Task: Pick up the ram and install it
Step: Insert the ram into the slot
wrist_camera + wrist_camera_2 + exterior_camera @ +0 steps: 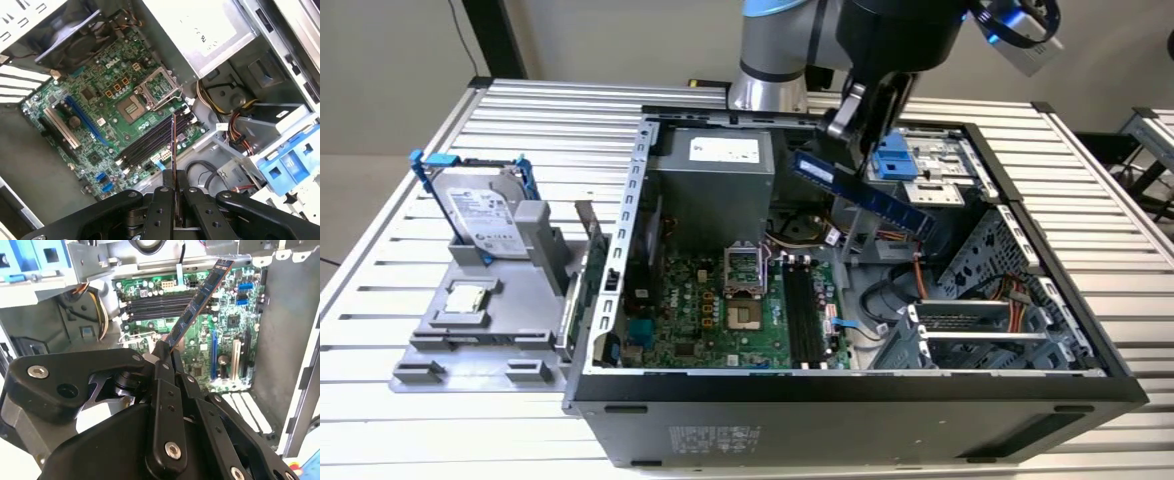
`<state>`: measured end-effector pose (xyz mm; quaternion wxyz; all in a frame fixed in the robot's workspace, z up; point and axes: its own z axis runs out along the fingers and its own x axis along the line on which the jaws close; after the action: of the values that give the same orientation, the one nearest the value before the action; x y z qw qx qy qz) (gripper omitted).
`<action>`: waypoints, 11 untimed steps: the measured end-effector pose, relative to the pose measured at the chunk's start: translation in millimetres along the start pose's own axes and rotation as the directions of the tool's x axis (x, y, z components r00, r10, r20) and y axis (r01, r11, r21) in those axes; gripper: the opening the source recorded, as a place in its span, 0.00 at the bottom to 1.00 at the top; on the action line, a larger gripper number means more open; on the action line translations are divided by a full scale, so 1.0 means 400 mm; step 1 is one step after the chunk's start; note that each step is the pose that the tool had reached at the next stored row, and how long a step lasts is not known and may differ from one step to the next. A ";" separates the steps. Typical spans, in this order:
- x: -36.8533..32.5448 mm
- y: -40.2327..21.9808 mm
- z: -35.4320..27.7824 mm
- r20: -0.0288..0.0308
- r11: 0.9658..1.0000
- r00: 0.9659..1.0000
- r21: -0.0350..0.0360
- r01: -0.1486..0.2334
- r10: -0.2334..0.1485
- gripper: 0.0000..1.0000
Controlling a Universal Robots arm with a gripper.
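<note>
My gripper (857,150) is shut on the ram (865,193), a long thin blue-green stick with small chips, and holds it tilted in the air above the open computer case (607,262). In both wrist views the ram (197,302) (173,145) sticks out from between the black fingers (162,371) (163,196). It hangs over the green motherboard (707,310), apart from it. The long black memory slots (803,320) (160,302) (150,140) lie below the ram.
A silver hard drive with blue rails (480,210) stands in a grey holder (467,340) on the exterior view's left, with a small chip (464,300) in front of it. Inside the case are a grey power supply (714,175), cables (921,290) and a blue drive bay (897,160).
</note>
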<state>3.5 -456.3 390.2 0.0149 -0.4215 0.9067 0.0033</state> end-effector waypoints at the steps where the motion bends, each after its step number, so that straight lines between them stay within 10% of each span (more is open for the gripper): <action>1: 0.000 0.000 0.000 0.000 1.000 1.000 0.001 -0.017 0.017 0.00; 11: 0.000 0.000 0.000 -0.001 0.984 0.984 0.005 -0.176 0.176 0.00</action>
<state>3.5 -456.3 390.2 0.0152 -0.3399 0.9403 0.0019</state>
